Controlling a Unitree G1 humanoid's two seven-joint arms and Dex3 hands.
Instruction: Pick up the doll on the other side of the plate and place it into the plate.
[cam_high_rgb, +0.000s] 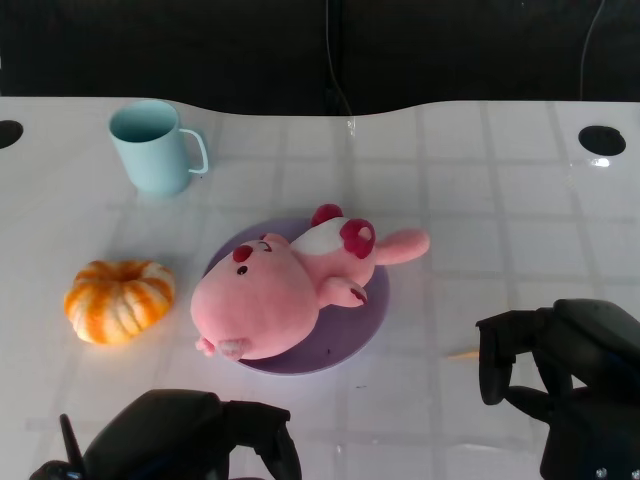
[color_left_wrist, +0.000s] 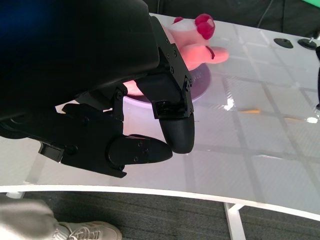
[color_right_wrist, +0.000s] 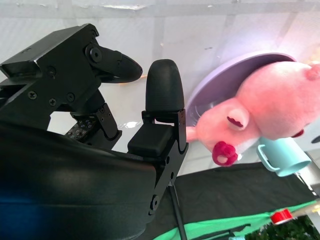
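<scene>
A pink plush doll (cam_high_rgb: 290, 290) with a dark red nose and feet lies on its side across the purple plate (cam_high_rgb: 362, 322) in the middle of the table. The left wrist view catches its legs (color_left_wrist: 200, 47) and the plate's rim (color_left_wrist: 202, 82); the right wrist view shows its head (color_right_wrist: 270, 107) over the plate (color_right_wrist: 220, 82). My left hand (cam_high_rgb: 190, 440) hovers at the near edge, holding nothing. My right hand (cam_high_rgb: 560, 375) hovers right of the plate, apart from the doll, its fingers (color_right_wrist: 162, 90) nearly closed and empty.
A light blue mug (cam_high_rgb: 155, 145) stands at the back left. An orange-and-white pumpkin (cam_high_rgb: 120, 298) sits left of the plate. A small yellowish sliver (cam_high_rgb: 462, 354) lies on the white table (cam_high_rgb: 500, 200) near my right hand. Black holes mark the far corners.
</scene>
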